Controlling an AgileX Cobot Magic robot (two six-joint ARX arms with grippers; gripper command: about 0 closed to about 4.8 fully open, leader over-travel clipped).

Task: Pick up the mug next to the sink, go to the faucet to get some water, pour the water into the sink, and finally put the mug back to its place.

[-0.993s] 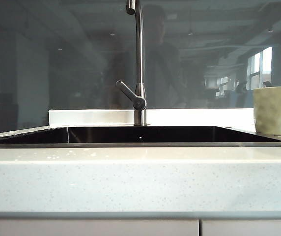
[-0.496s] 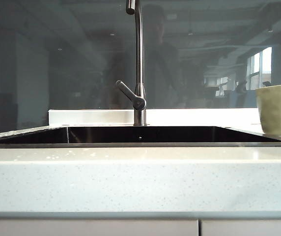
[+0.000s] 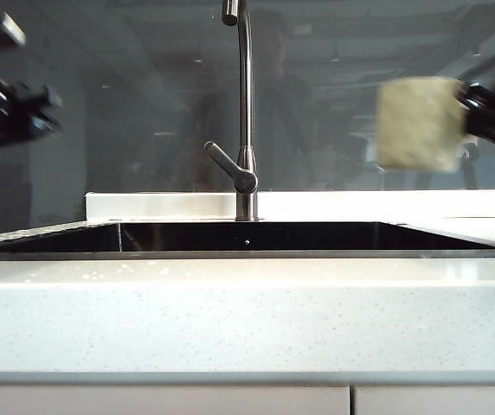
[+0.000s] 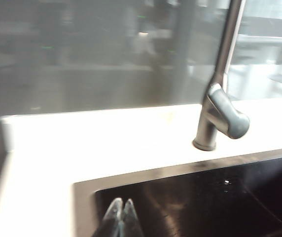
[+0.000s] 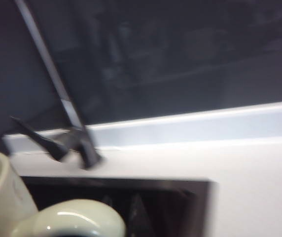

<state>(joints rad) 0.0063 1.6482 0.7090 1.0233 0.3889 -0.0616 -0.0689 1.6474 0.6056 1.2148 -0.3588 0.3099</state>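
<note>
Holding the mug [image 3: 419, 123] aloft right of the faucet [image 3: 245, 112], above the sink [image 3: 247, 238], the right gripper [image 3: 472, 112] clamps its handle side. Left gripper [image 4: 122, 213], fingertips pressed together, hovers over the sink's left end.

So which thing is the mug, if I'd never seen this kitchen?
Find the wide dark sink with the tall steel faucet behind it. Up in the air right of the faucet, the right gripper holds the mug: the only pale cream-green, dimpled object there.
</note>
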